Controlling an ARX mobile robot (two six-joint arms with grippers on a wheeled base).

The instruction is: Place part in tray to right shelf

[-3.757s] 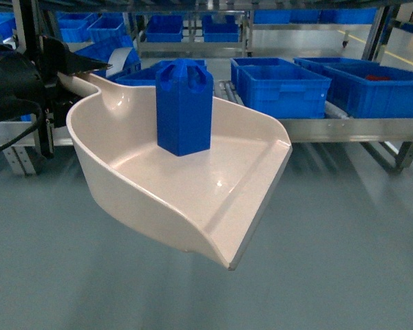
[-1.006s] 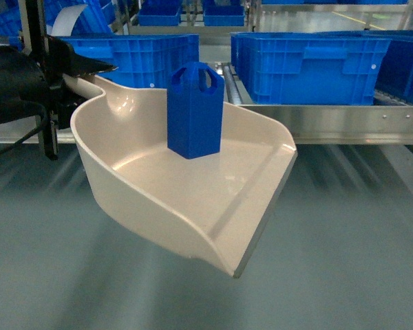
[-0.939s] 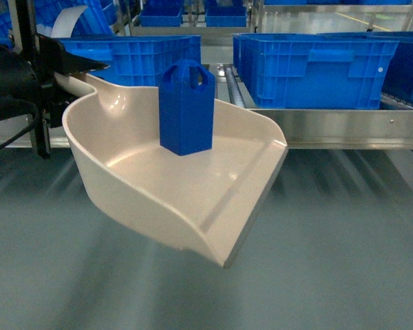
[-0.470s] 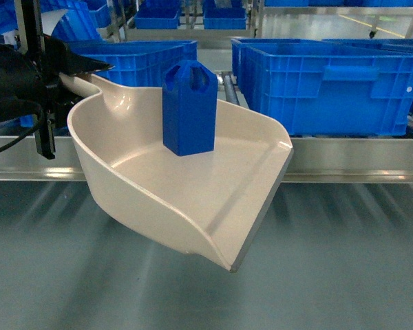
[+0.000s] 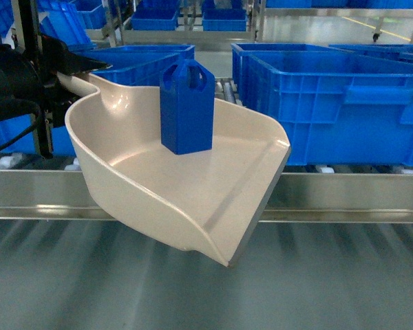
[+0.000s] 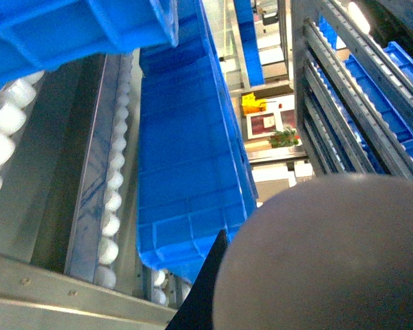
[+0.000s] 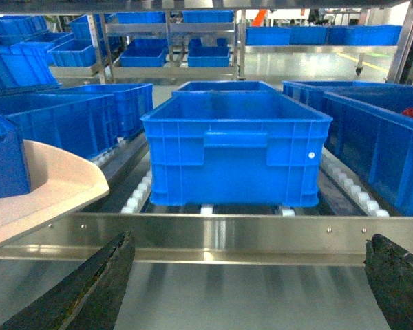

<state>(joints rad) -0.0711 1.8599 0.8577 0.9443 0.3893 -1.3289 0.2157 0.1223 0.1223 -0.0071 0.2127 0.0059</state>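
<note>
Part (image 5: 187, 106) upright in tray (image 5: 158, 199). My left claw (image 5: 62, 72) clamped on tray handle, tray lip over shelf (image 5: 344, 196) rail. My right claw (image 7: 248, 289) spread wide, holding nothing, facing crate (image 7: 237, 148) on rollers.

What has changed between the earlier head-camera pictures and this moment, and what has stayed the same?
The robot has closed in on the right shelf: its steel rail and blue crates now loom larger and lower. Nothing was grasped or released. The part still stands upright in the tray, held by the left gripper.
</note>
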